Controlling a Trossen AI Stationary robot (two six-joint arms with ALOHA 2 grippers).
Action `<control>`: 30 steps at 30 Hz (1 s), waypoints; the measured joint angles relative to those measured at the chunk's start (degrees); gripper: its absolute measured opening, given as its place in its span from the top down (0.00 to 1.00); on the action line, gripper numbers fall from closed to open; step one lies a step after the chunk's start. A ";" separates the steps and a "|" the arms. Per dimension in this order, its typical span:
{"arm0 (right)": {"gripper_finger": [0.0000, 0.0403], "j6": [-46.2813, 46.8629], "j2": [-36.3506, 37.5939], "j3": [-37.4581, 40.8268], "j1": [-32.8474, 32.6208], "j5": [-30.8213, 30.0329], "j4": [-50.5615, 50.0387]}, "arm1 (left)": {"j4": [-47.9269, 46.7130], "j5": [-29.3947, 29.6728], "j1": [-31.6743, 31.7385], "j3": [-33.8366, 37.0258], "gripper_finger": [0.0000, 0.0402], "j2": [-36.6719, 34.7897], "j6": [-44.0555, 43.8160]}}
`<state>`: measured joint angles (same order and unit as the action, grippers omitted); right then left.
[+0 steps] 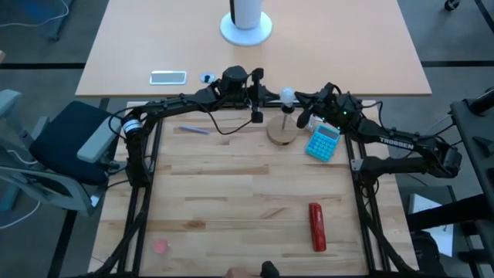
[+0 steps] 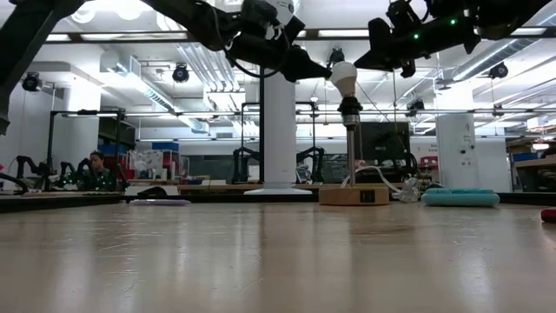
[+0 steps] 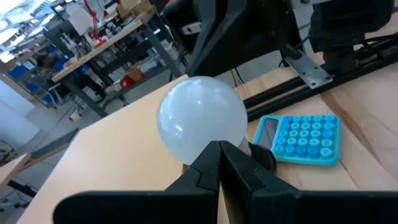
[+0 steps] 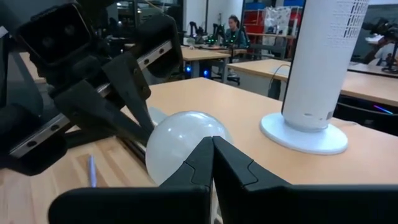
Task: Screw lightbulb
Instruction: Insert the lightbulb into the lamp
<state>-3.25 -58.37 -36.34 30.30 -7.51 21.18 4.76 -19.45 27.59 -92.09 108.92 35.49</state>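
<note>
Beyond the wooden table (image 2: 261, 261), a white column (image 2: 279, 130) rises to a ceiling of pipes and lamps, with cluttered workbenches (image 2: 78, 196) and shelving behind.

Sitting on the tables are one lightbulb (image 1: 287, 95), one wooden disc base (image 1: 282, 133), one blue calculator (image 1: 323, 142), one red cylinder (image 1: 316, 227), one phone (image 1: 168, 77), one white tower (image 1: 246, 21), and one purple pen (image 1: 194, 130).

Two black jointed arms, black cables along them; right arm (image 1: 401, 143) has white TROSSEN lettering and green LED; left arm (image 1: 166, 108) has white band.
</note>
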 joint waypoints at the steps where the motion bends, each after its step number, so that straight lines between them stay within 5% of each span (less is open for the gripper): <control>1: 0.99 -0.02 0.10 0.00 0.00 0.01 -0.04 | 0.26 0.00 0.00 0.00 1.00 0.00 0.00; 30: 0.99 3.30 0.33 0.00 -1.31 -0.04 -3.69 | 0.76 -2.40 0.11 0.00 1.00 0.33 1.65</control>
<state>0.05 -58.04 -36.34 28.99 -7.55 17.49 5.52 -21.85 27.70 -92.09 109.25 37.14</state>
